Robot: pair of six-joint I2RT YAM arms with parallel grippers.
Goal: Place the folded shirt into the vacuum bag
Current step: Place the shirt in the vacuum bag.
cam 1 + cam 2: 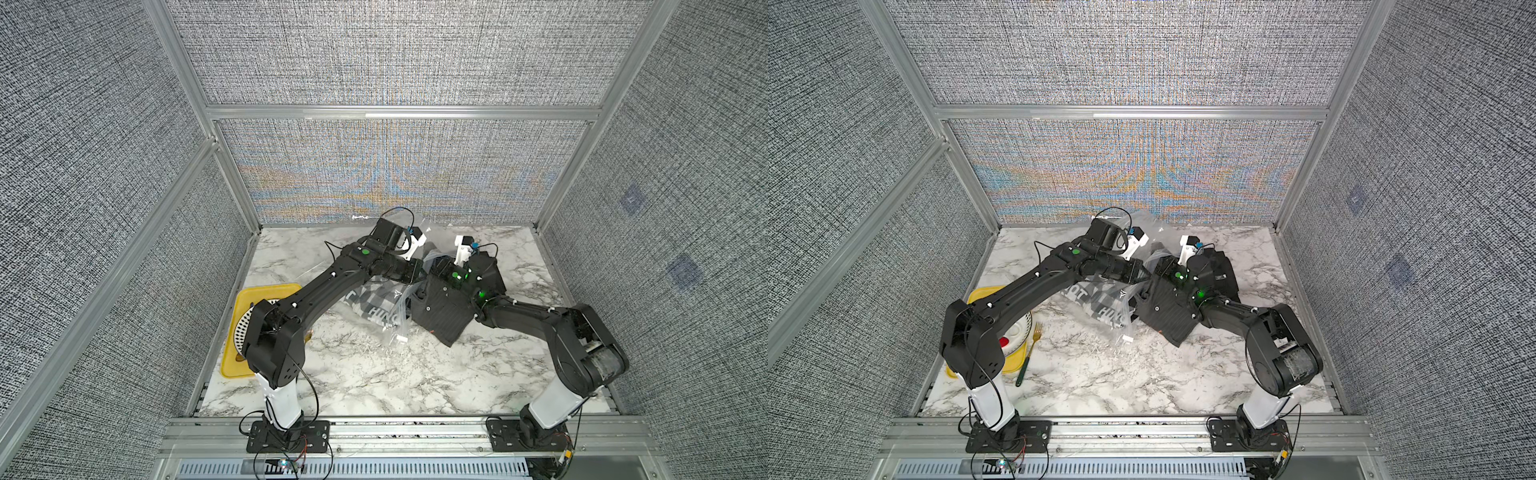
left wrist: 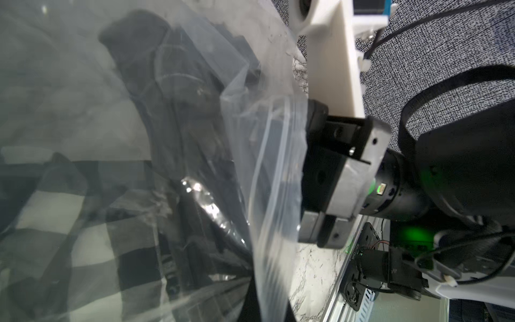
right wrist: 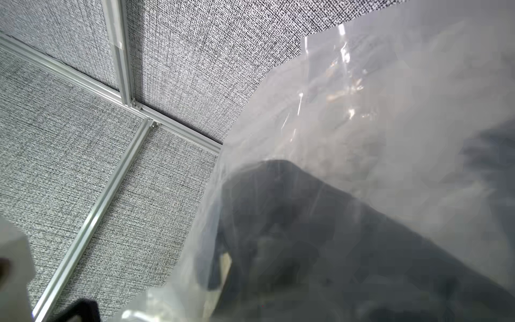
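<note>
Left gripper [image 1: 419, 271] and right gripper [image 1: 435, 270] both pressed together, contents hidden; vacuum bag [image 1: 386, 328] looks limp, slippery, so I'd pinch its stiffer zip rim [image 2: 269, 178].

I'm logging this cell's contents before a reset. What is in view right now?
vacuum bag: 1, clear, table centre, mouth raised between the tools
printed shirt: 1, grey, white and black, inside the vacuum bag
black shirt: 1, black, outside the bag by its mouth, partly under the right arm
tray: 1, yellow, by the left arm's base
dish: 1, white with a dotted rim, on the tray
fork: 1, gold with a green handle, along the tray's edge
table: 1, white marble
left arm: 1, black
right arm: 1, black
left tool: 1, black, shut, at the bag's mouth
right tool: 1, black, shut on the black shirt
</note>
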